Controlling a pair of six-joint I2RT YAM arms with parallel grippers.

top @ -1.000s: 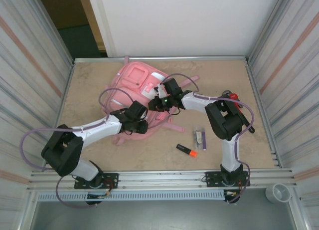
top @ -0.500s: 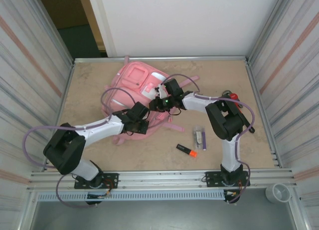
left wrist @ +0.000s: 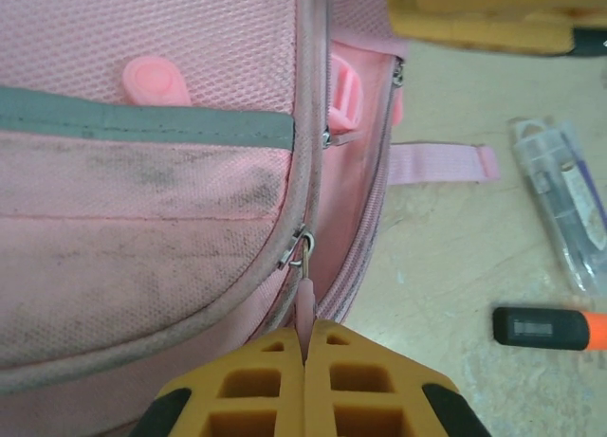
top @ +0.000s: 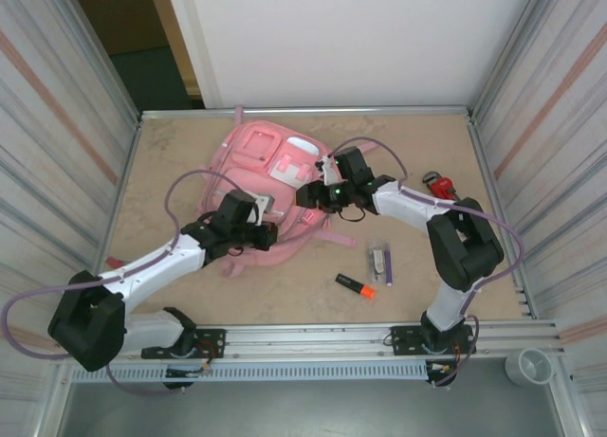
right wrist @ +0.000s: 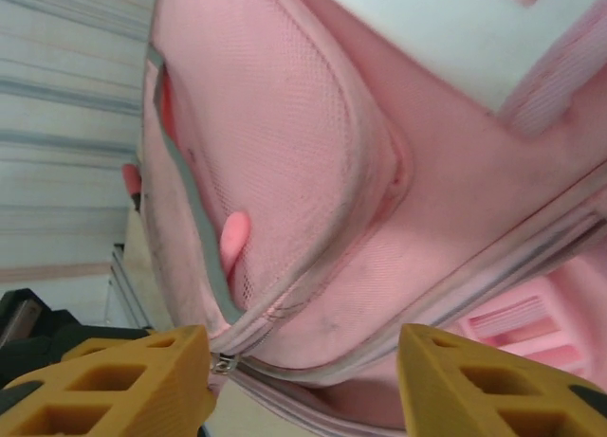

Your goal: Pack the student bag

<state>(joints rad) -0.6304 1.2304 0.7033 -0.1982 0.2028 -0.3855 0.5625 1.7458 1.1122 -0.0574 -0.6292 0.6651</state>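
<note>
The student bag (top: 258, 154) lay flat in the upper middle of the top view, pink mesh with white patches and a dark-smudged, grey-trimmed pocket. At the bottom of the left wrist view the left gripper (left wrist: 305, 359) was pinched together on a pink zip pull (left wrist: 304, 300). The right gripper (right wrist: 302, 371) stood with its jaws wide apart, close over the bag.

Pink student bag (top: 251, 162) lies flat on the surface (top: 417, 143).
We see its pocketed front facing up, white patches showing, mesh smudged, straps trailing toward us.
</note>
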